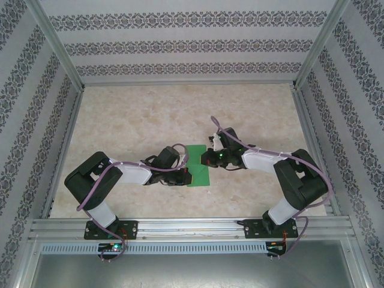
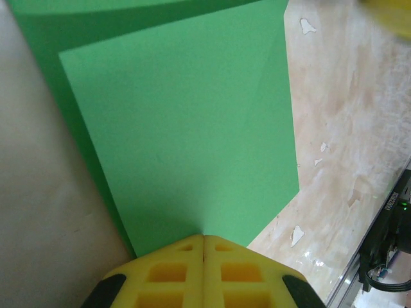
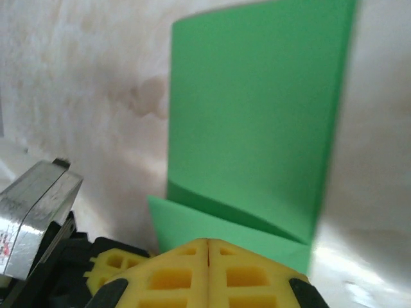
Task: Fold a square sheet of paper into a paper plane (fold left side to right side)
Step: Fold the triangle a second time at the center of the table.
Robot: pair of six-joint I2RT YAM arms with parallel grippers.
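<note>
The square sheet of paper [image 1: 198,165] is bright green and lies folded into a narrow upright rectangle at the table's middle. My left gripper [image 1: 183,175] is shut, and its yellow fingertips [image 2: 192,247] rest on the sheet's top layer [image 2: 186,135] near a corner. A darker lower layer [image 2: 70,29] shows along the left and top edges. My right gripper [image 1: 207,158] is also shut, its tips [image 3: 221,250] at the paper's near flap [image 3: 212,228], which stands well raised off the layer behind it [image 3: 257,122]. The flap's edge sits between the right pair of fingers.
The beige marbled tabletop [image 1: 144,120] spreads around the paper, fenced by aluminium rails [image 1: 180,225] and patterned walls. The left gripper's yellow finger [image 3: 112,264] and a metal bracket [image 3: 38,212] crowd the right wrist view's lower left. Purple cables loop over both arms.
</note>
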